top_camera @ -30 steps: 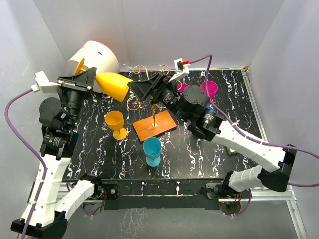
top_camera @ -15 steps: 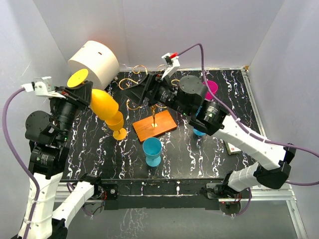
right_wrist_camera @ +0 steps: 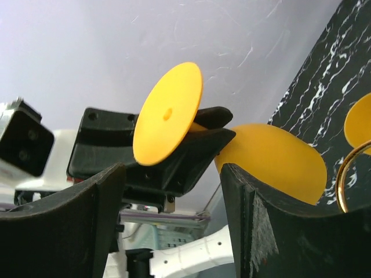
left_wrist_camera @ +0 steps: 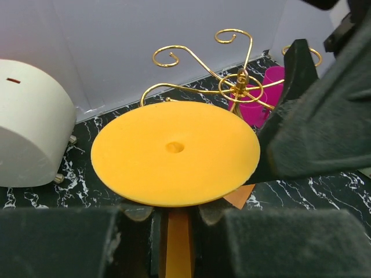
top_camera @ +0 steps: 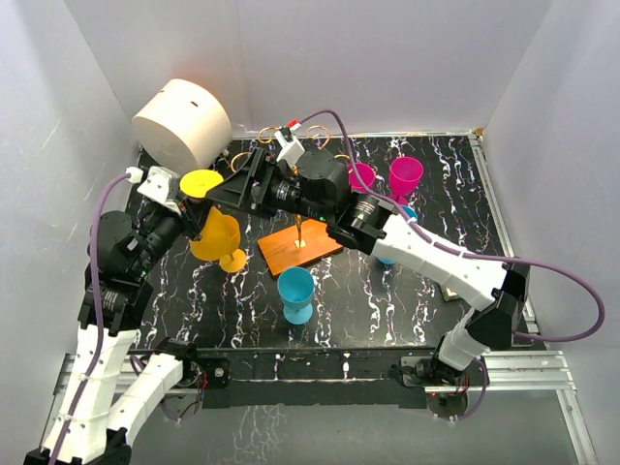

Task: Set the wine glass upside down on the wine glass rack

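**Top external view**
- Left arm: rises from its base at lower left, bent at the elbow, with the wrist leaning in over the table's [top_camera: 387,291] left part.
- Left gripper [top_camera: 199,205]: closed narrow on the stem of the yellow wine glass [top_camera: 199,181]. The foot is uppermost and the bowl hangs below, slightly tilted.
- Wine glass position: left of the wine glass rack [top_camera: 300,245], near it but apart.
- Right arm: elbow at far right, with the long forearm running diagonally up-left across the rack.
- Right gripper [top_camera: 231,189]: points left, just beside the glass's foot.
- Also present: white drum [top_camera: 181,124], blue glass [top_camera: 295,291], two magenta glasses [top_camera: 405,174].

**Left wrist view**
- Wine glass [left_wrist_camera: 174,153]: the foot disc fills the centre, and the stem drops between the left gripper [left_wrist_camera: 177,223] fingers.
- Rack [left_wrist_camera: 232,87]: gold scrolls stand behind the disc.
- Right gripper: one dark finger [left_wrist_camera: 307,127] sits at the disc's right rim; contact cannot be told.

**Right wrist view**
- Right gripper [right_wrist_camera: 173,174]: fingers [right_wrist_camera: 58,231] spread wide, clasping nothing.
- Wine glass [right_wrist_camera: 168,113]: seen through the gap, foot tilted, bowl to the lower right.
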### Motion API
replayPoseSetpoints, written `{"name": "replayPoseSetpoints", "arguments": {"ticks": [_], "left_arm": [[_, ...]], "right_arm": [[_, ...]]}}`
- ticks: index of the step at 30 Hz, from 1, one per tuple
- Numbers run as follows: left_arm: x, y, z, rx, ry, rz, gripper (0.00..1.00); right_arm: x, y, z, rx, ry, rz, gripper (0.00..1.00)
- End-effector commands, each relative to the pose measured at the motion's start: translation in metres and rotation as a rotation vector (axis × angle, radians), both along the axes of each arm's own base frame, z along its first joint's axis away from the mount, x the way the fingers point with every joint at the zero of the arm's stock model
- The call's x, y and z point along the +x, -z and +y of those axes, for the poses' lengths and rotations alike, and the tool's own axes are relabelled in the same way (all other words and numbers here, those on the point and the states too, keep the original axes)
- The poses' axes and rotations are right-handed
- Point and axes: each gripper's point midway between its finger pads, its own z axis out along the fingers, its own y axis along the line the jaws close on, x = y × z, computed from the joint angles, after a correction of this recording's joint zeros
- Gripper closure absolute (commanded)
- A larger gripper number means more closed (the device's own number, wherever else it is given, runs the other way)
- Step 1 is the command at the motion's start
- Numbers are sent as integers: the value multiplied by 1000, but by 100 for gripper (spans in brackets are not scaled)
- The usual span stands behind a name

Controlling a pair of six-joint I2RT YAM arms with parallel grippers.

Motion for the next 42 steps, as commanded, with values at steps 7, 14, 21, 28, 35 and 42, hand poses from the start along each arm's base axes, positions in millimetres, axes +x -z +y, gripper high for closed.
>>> {"name": "replayPoseSetpoints", "arguments": {"ticks": [7, 14, 21, 28, 35, 42], "left_arm": [[-23, -11, -10, 74, 109, -93, 100], [-26, -10, -10, 68, 116, -117, 100], [-29, -11, -9, 85, 113, -137, 100], [-29, -9, 0, 78, 62, -91, 59], [-51, -2, 5, 11, 41, 17, 36], [-72, -26, 10, -363, -53, 230, 29]], "right_arm": [[15, -31, -5, 156, 112, 153, 56], [9, -30, 6, 186, 44, 177, 72], [3, -22, 6, 224, 19, 241, 100], [3, -33, -2, 264, 37, 232, 100], [16, -44, -14, 309, 129, 177, 100], [22, -47, -15, 317, 158, 110, 100]]}}
